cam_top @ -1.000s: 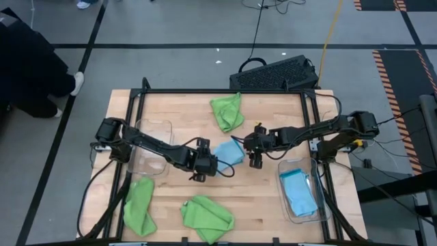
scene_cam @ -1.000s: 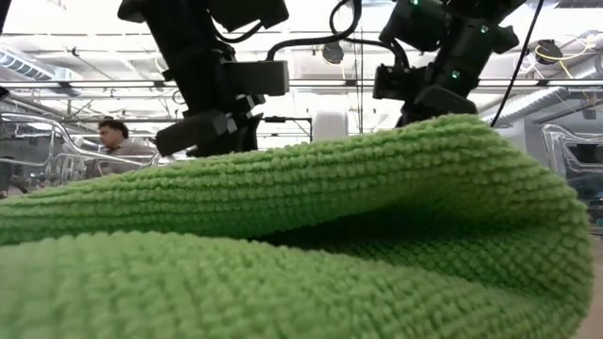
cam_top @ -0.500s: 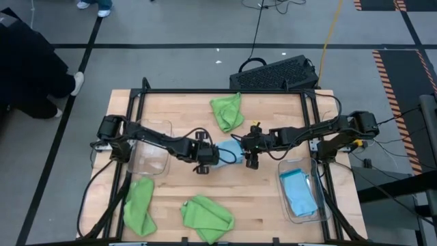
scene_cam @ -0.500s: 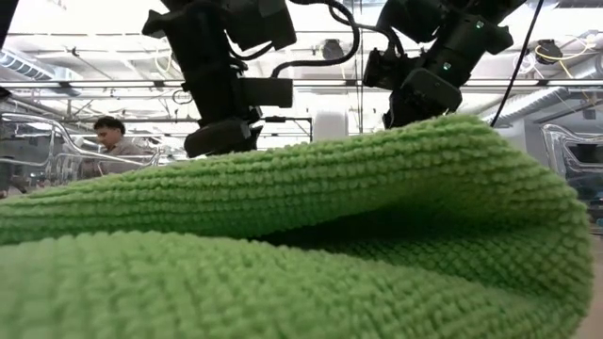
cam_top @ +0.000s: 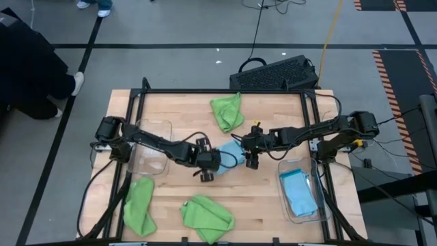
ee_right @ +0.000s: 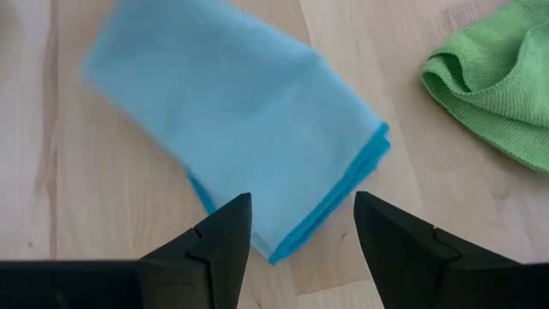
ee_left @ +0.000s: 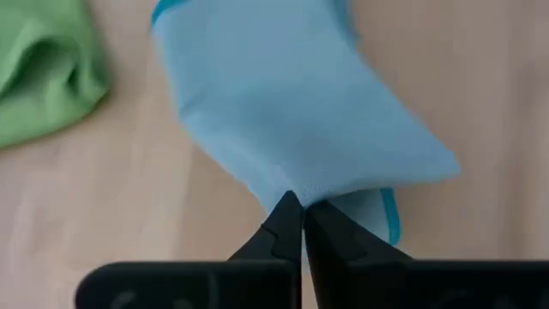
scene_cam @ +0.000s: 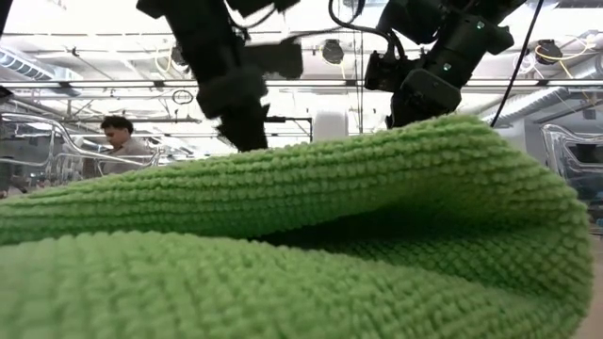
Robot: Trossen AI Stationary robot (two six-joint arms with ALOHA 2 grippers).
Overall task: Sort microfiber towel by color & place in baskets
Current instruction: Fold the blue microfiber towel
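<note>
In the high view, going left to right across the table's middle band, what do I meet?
Empty clear basket → left gripper, shut on the blue towel → right gripper, open → basket holding blue towels.

Nubby cloth green towel [scene_cam: 301, 235] (looped pile); smooth matt wooden table [cam_top: 266, 198].

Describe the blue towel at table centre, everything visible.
The blue towel is a light blue, soft-looking cloth with a darker blue stitched edge, folded over into layers. It lies on the wooden table near the middle, between the two arms. The left gripper is shut on one corner of it. The right gripper hovers open over the far edge, fingers apart on either side, not gripping.
</note>
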